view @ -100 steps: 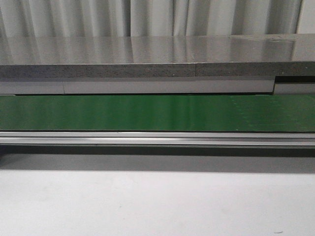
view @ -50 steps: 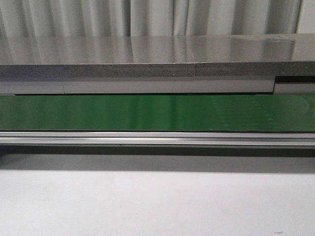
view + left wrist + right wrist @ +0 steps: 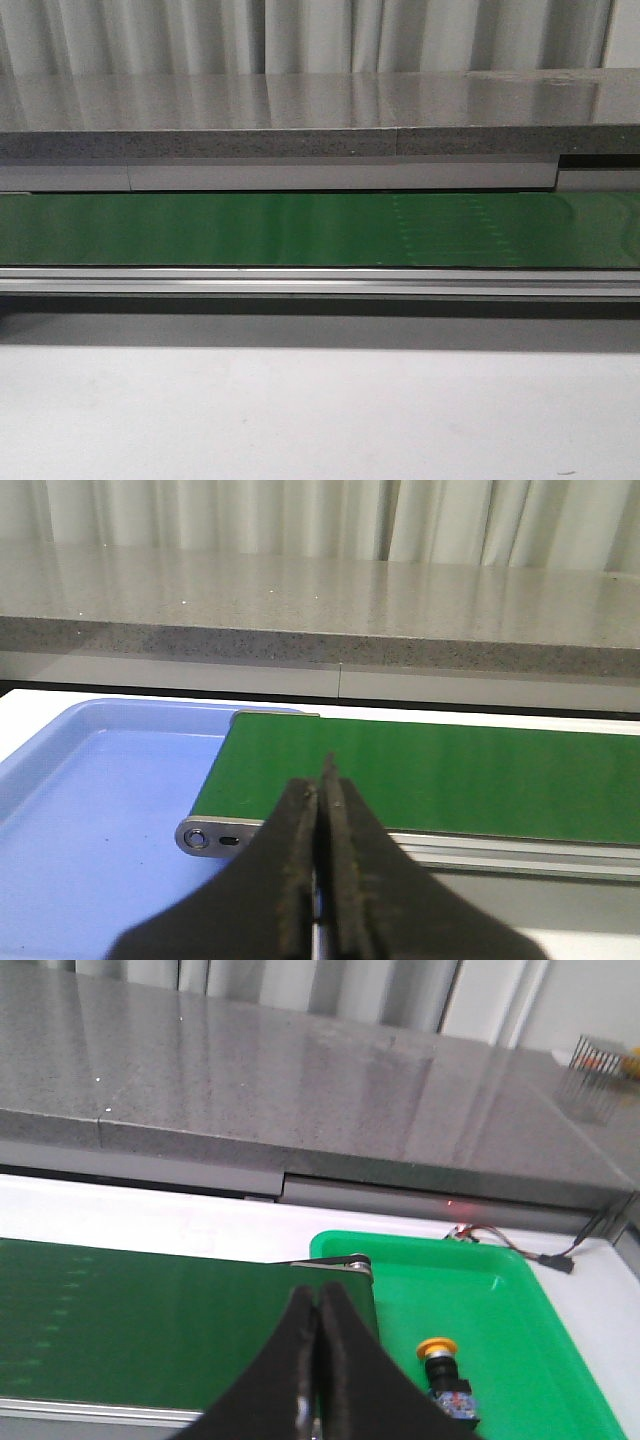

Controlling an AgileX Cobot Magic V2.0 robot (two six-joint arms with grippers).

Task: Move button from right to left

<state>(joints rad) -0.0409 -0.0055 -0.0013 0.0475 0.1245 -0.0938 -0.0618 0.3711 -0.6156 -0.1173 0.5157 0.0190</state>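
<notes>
The button point(image 3: 445, 1372), with a round yellow cap on a black body, lies in a green tray point(image 3: 520, 1320) at the belt's right end, seen only in the right wrist view. My right gripper point(image 3: 318, 1305) is shut and empty, over the green belt point(image 3: 150, 1310), a little to the left of the button. My left gripper point(image 3: 320, 780) is shut and empty over the belt's left end point(image 3: 420, 770), beside a blue tray point(image 3: 90, 810). Neither gripper nor the button shows in the front view, where the green belt point(image 3: 300, 228) runs across.
A grey stone counter point(image 3: 300, 120) runs behind the belt, with curtains beyond. A metal rail point(image 3: 320, 282) edges the belt's front, and white table point(image 3: 300, 420) lies before it. Wires point(image 3: 520, 1245) run behind the green tray.
Faint marks on the belt have shifted to the left in the front view. Nothing else has moved.
</notes>
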